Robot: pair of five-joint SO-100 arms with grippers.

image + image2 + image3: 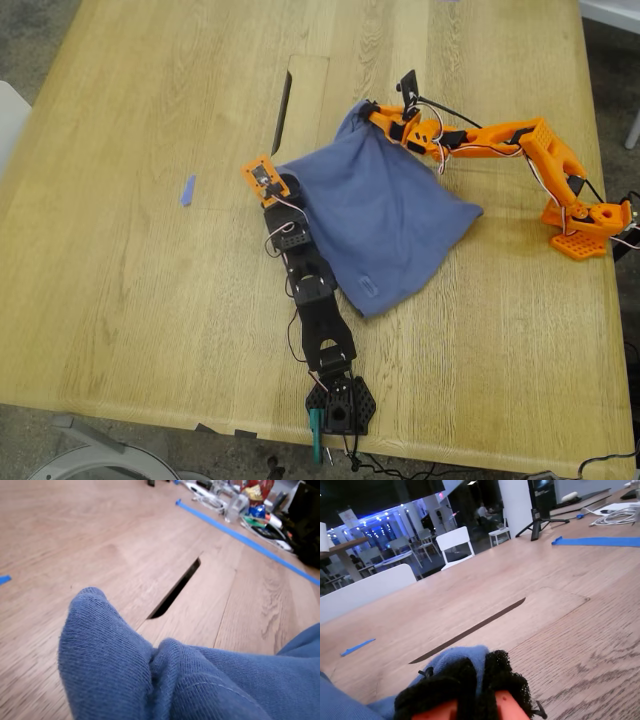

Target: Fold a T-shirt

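Note:
The slate-blue T-shirt [380,215] is bunched and stretched between both grippers, its lower end lying on the wooden table [150,300]. My first gripper [272,180], orange on the black arm, is at the shirt's corner on the exterior view's left. The first wrist view shows only bunched cloth [150,680]; its fingers are hidden. My second gripper [378,115], on the orange arm, is shut on the shirt's upper corner. In the second wrist view its black foam pads [465,680] pinch the blue cloth [455,657]. The print is hidden.
A dark slot in the table [283,100] lies just beyond both grippers [175,590] [470,630]. A small blue tape scrap [187,190] lies to the exterior view's left. The black arm base [340,405] is at the front edge, the orange base [585,225] at the right.

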